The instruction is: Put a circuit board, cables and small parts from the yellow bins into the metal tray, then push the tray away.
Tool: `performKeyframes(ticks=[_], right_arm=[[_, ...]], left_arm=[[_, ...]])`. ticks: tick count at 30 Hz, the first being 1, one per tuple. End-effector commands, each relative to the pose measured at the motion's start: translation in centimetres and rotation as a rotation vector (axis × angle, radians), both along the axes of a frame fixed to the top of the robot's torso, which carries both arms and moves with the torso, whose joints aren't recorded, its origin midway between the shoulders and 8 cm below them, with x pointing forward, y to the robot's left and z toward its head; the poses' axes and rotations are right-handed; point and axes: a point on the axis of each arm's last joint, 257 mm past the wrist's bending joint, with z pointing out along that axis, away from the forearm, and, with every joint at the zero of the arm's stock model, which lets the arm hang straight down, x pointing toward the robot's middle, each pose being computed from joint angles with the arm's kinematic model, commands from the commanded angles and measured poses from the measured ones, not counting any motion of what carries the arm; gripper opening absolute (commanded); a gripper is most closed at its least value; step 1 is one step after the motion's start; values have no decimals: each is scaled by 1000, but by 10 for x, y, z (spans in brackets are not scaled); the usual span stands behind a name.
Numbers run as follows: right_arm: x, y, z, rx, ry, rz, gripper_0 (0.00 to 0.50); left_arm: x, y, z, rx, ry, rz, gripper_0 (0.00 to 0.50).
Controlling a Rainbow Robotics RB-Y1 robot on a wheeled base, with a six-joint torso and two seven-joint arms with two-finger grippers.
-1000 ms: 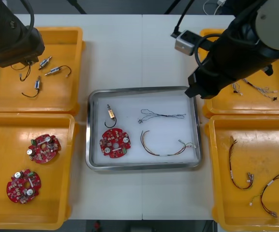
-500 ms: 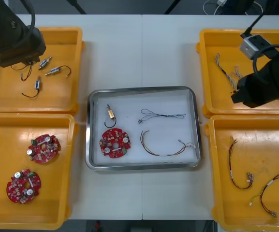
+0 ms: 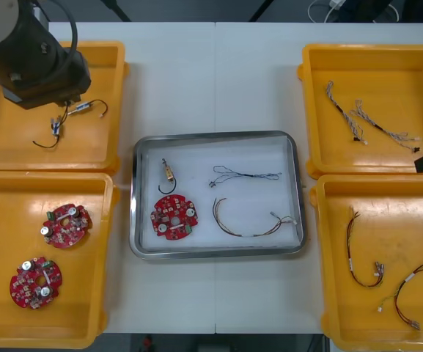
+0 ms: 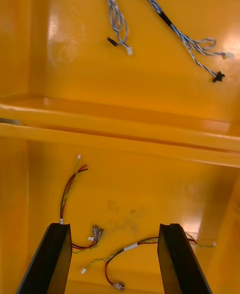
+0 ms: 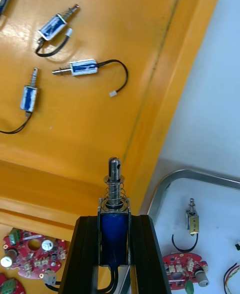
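Circuit boards (image 3: pixel 66 224), round and red: two lie apart in the near-left yellow bin (image 3: pixel 6 205). Near-right yellow bin (image 3: pixel 416 220): two red and yellow cables (image 3: pixel 359 257), apart from each other. Right gripper (image 4: pixel 115 229) hangs above this bin, fingers wide apart, nothing between them. Metal tray (image 3: pixel 134 191), mid-table (image 3: pixel 218 73) between the bins, white inside: one circuit board (image 3: pixel 173 218) at its near left; a small metal part (image 3: pixel 168 173) with a black lead just beyond that board; a red and yellow cable (image 3: pixel 248 224) at its near right; a thin dark cable (image 3: pixel 244 175) beyond that. Far-left yellow bin (image 3: pixel 6 139): loose small metal parts (image 3: pixel 86 108) with black leads. Left gripper (image 5: pixel 114 224) — over that bin — is clamped on a blue-bodied small metal part (image 5: pixel 113 234), its pin end jutting past the fingertips. Far-right yellow bin (image 3: pixel 387 66): two twisted blue and white cables (image 3: pixel 343 110) lying side by side on its floor.
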Motion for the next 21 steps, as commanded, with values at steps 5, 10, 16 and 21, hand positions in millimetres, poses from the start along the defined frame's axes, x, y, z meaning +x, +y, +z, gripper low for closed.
performKeyframes(ticks=[5, 10, 16, 21], right_arm=[[-19, -40, -4, -21, 10, -127, 500], [-26, -43, -15, -21, 38, -137, 500], [-36, -45, -30, -5, 72, -155, 500], [-37, -42, -35, 10, 76, -165, 500]], left_arm=[[-7, -46, -19, -49, -59, -18, 0], [-8, -71, -35, -33, -63, -25, 0], [-12, -103, -54, -24, -64, -43, 0], [-17, -125, -68, -14, -62, -61, 0]])
